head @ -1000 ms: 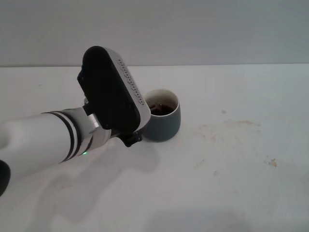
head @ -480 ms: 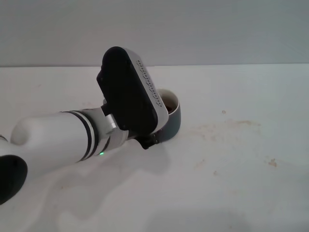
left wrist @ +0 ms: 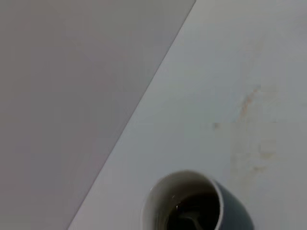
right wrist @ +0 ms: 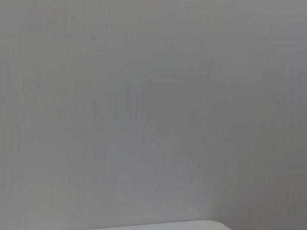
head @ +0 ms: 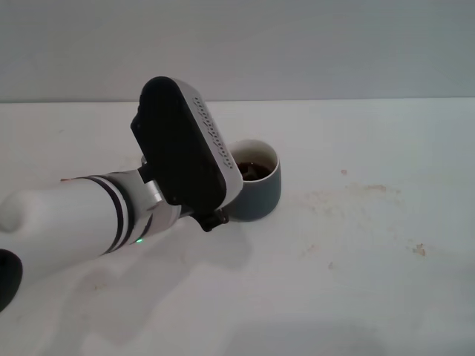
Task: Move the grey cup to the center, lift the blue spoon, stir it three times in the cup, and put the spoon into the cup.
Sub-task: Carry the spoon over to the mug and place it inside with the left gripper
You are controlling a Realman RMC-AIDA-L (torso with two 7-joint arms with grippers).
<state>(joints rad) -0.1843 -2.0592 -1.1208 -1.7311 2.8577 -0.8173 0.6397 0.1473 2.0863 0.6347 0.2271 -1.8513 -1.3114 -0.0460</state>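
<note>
no readable text, apparently, on anything

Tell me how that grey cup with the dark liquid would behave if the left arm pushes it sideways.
The grey cup looks squat and wide, so it would probably slide across the table rather than tip. It holds dark liquid, so a quick shove might slosh it. It looks ceramic: likely stiff, fairly heavy and chippable.

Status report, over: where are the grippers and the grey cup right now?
Left gripper low beside the grey cup, fingers hidden. Right gripper out of view. Cup upright on the table, dark liquid inside. Blue spoon not seen.
</note>
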